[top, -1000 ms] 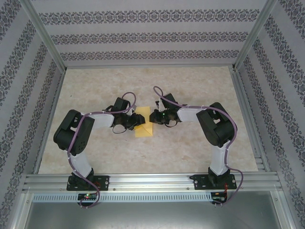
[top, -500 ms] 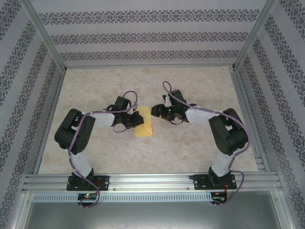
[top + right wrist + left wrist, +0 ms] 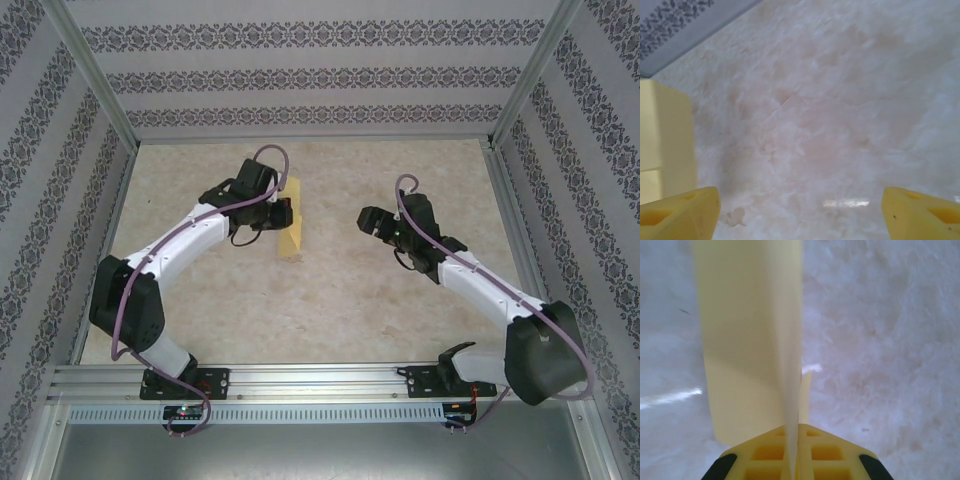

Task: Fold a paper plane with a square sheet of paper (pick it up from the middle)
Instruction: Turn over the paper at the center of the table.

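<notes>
top external view: sheet pinched in one claw, wing folds judged not yet done

the left gripper (image 3: 284, 213) is taken as the landmark. the square sheet of paper (image 3: 293, 226) is pinched in it and is seen as a narrow yellow strip just to the right of it, running from slightly beyond it back toward the near edge of the table (image 3: 330, 300). in the left wrist view the yellow fingers (image 3: 830, 460) are pressed together on the paper, which is met edge-on, with more than one layer seen leaving the jaws; a fold down the middle is therefore judged to be in place. whether the strip's near end rests on the surface cannot be told.

the right gripper (image 3: 368, 222) is found well apart to the right of the left gripper, at about the same depth, with its jaws spread wide and nothing held between them. in its wrist view bare tabletop is seen between the two fingertips (image 3: 675, 210), and the yellow paper is seen off at the left edge.

as a judgement, only part of the folding has been done: the sheet has been picked up and doubled, and a slanted corner fold shows at the strip's near end, but no pointed nose and no wings are visible. the wing folds and the final setting down are judged to remain.
</notes>
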